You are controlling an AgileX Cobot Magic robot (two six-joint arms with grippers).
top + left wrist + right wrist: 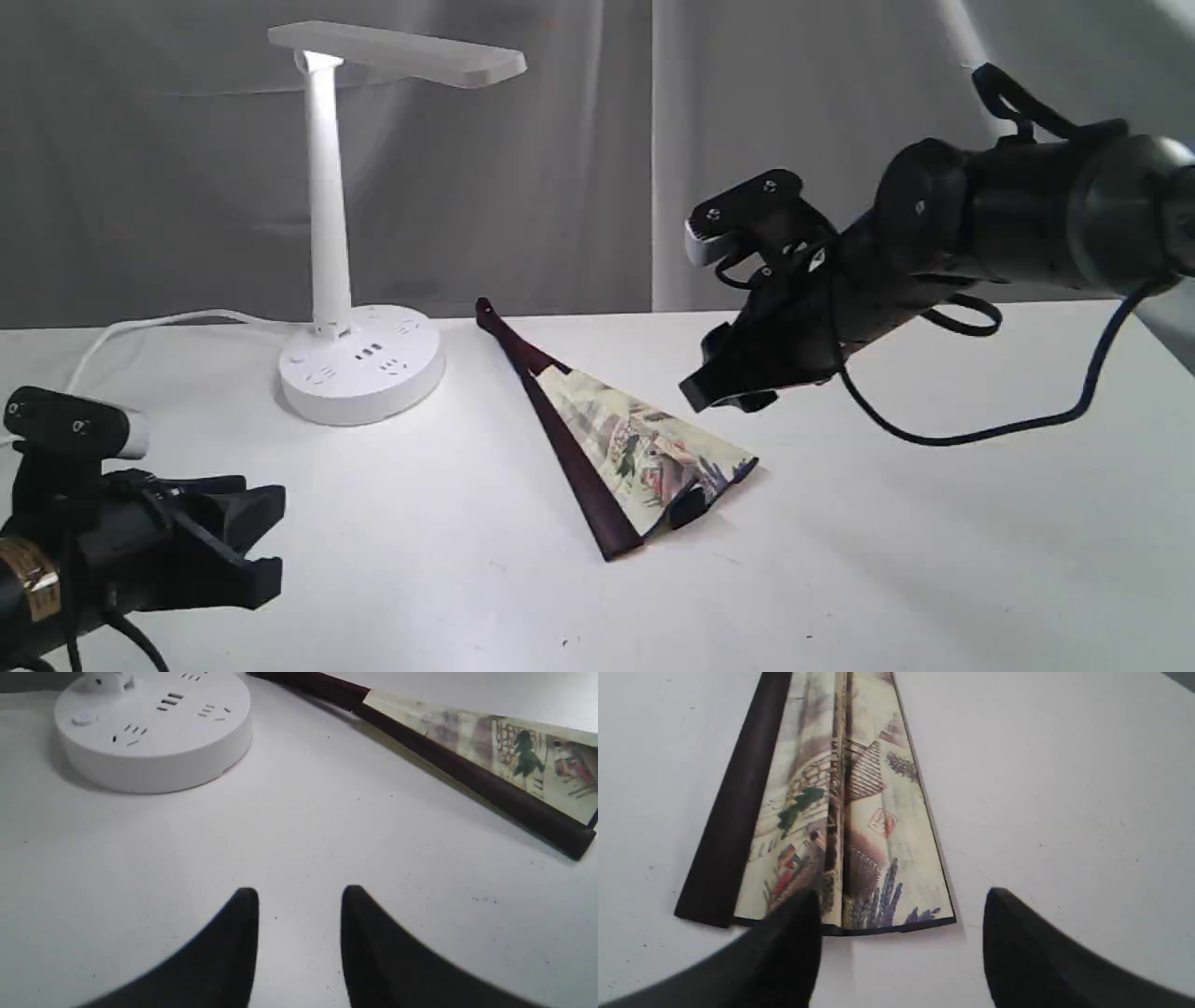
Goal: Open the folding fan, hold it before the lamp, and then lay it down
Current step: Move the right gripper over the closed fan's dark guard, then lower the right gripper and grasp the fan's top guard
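**Grippers open and empty; fan half-spread on the table before the lamp**

Left gripper [269, 544], nearest the exterior camera at its lower left, sits low over the white table [934, 551] with its two black fingers parted and nothing between them. Its wrist view confirms this: only bare tabletop shows in the gap of the gripper [300, 896].

Beyond it, at mid-table, lies the folding fan [644, 448], flat on the surface and only partly spread into a narrow wedge. Its dark maroon guard [577, 478] forms the side towards the left gripper. The painted cream leaf fans out on the other side, a few pleats showing. The wide, black-edged end points towards the exterior camera, and the pivot end points away, near the lamp's base.

Right gripper [707, 369] hangs above the table just beside the fan's leaf, on the side away from the guard. Its jaws are wide apart and grip nothing. In its wrist view (taken looking down the fan's length) the gripper [901, 896] frames the wide end of the fan [859, 812], with the guard [733, 812] at one edge.

Farther back stands the lamp [327, 205], upright, well apart from both grippers. Its round base [359, 373] carries sockets, seen close in the left wrist view [154, 732]. A flat head [401, 51] tops the slim post. A white cord [159, 324] runs from the base along the table's far edge. A pale curtain [560, 187] closes the scene behind.
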